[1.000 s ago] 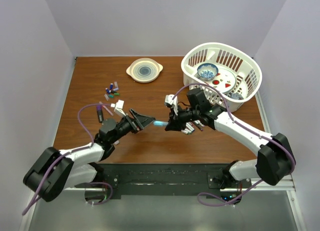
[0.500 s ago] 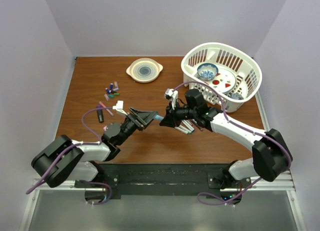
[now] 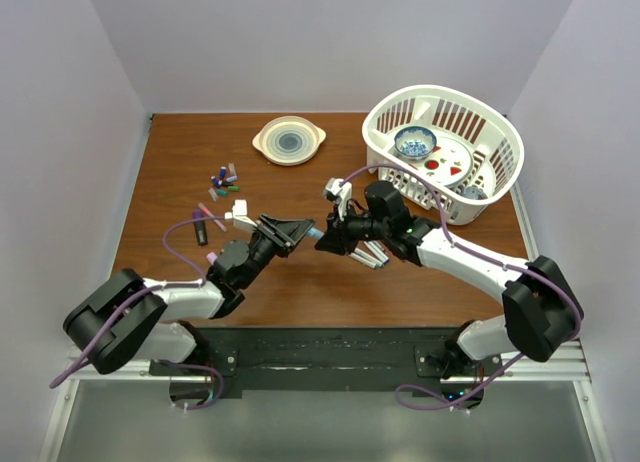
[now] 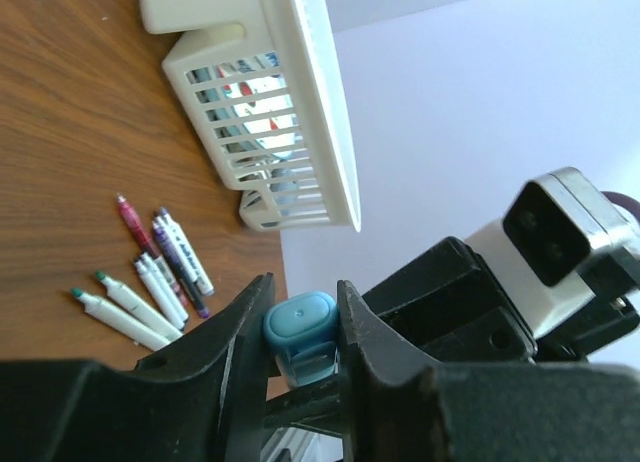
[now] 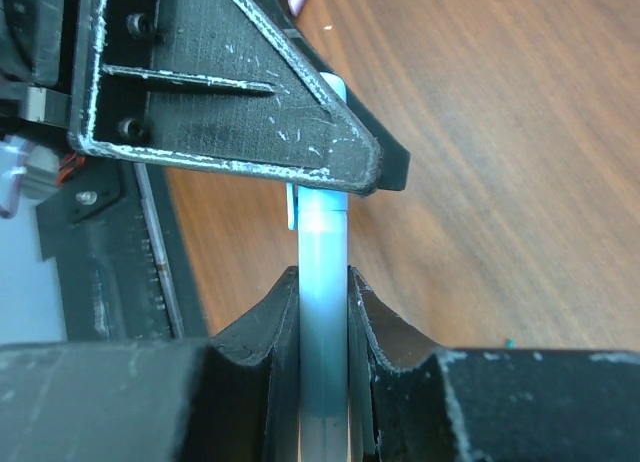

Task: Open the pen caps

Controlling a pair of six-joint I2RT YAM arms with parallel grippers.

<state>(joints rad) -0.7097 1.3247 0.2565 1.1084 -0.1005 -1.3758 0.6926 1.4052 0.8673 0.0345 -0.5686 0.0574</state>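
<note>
Pen cap (image 4: 300, 330) half-hidden in left hand (image 4: 303, 298)

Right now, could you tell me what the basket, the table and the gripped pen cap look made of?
Basket: white moulded plastic, slotted walls, slight sheen. Table: wood or wood-look laminate, visible grain. Pen cap: light blue plastic, smooth, softly glossy.

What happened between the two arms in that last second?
The left gripper swung in toward the right gripper, and its fingers now clamp the light blue cap. The right gripper edged leftward, holding the pen barrel throughout. The cap still looks seated on the pen. The loose caps, spare pens and basket stayed put.
</note>
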